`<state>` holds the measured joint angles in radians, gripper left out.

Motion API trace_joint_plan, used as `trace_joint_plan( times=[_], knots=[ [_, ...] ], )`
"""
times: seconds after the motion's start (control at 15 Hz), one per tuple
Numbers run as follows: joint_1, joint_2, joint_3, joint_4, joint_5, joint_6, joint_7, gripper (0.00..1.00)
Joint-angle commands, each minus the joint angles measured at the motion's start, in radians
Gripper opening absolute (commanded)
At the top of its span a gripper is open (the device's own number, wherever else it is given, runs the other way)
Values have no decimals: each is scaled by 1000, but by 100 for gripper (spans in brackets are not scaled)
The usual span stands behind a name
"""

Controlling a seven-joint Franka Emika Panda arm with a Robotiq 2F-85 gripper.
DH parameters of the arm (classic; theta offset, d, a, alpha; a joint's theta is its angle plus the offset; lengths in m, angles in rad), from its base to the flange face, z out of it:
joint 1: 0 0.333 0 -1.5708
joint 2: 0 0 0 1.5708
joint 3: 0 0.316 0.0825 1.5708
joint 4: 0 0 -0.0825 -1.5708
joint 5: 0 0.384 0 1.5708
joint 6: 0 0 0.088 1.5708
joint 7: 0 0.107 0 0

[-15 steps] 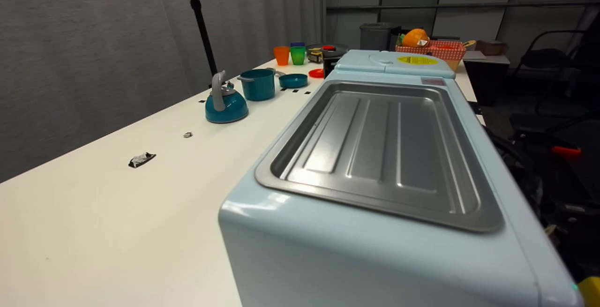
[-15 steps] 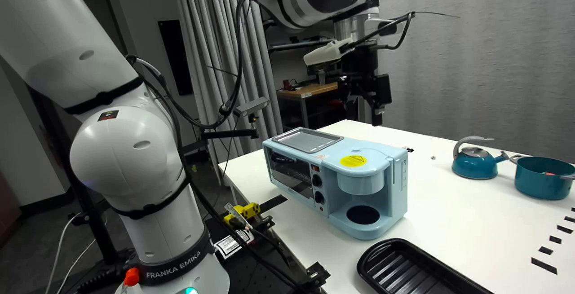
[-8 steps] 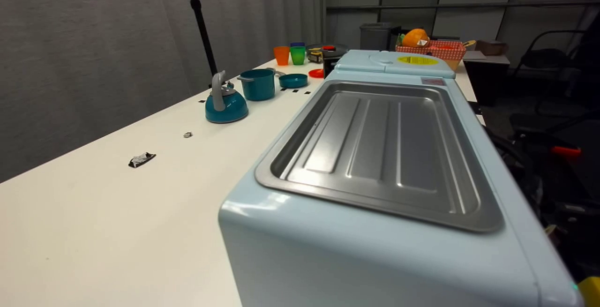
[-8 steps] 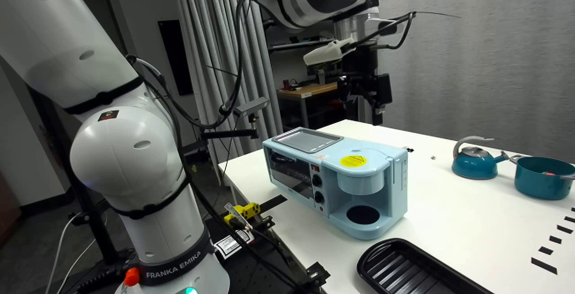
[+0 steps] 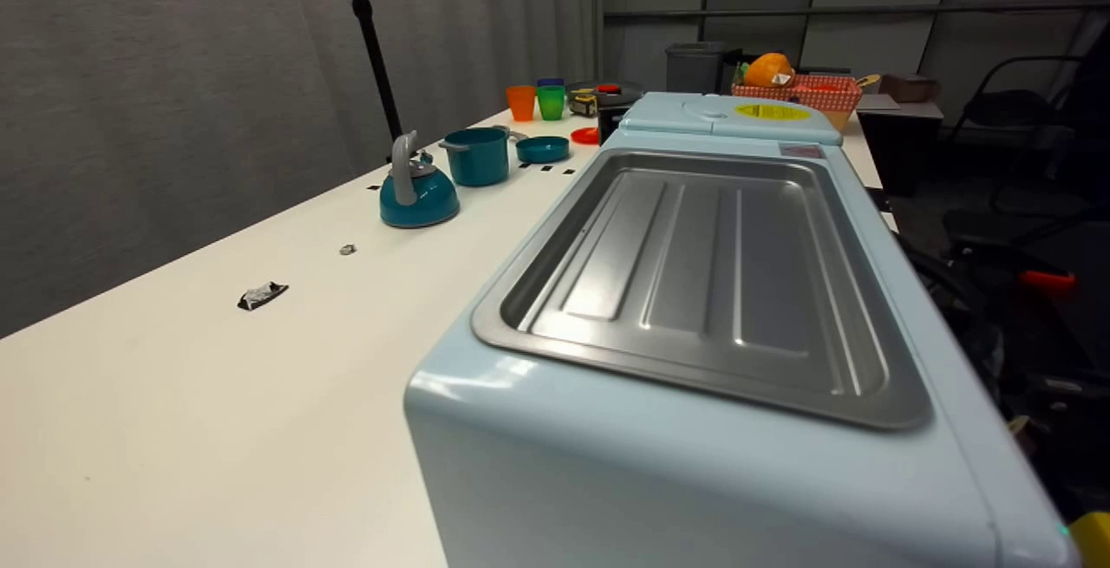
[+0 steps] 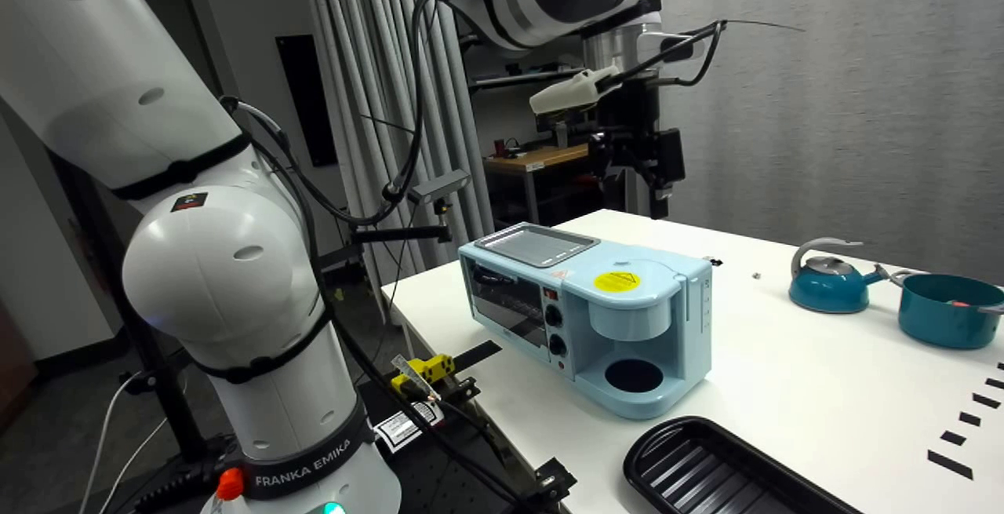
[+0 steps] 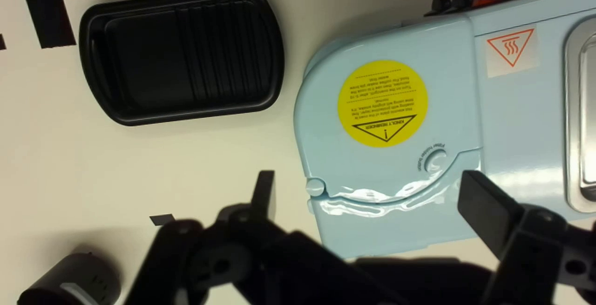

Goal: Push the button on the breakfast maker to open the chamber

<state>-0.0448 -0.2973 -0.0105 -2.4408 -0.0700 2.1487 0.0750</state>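
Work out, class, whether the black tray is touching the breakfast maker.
Apart: the wrist view shows a strip of table between the black tray and breakfast maker.

Bright glare streaks the breakfast maker [image 7: 447,114].

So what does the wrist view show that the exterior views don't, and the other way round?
Only the wrist view: legible lettering beside the filter holder button.
Only the exterior views: the teal kettle and teal pot in both, plus the white robot arm in an exterior view.
Shared by all: the breakfast maker, its yellow sticker and metal tray.
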Motion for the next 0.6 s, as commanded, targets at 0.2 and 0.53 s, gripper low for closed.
trace_joint_plan(
  times=[0.2, 0.53],
  knots=[
    [13, 3, -14, 0, 14, 15, -97, 100],
    [20, 15, -23, 8, 37, 20, -169, 100]
  ],
)
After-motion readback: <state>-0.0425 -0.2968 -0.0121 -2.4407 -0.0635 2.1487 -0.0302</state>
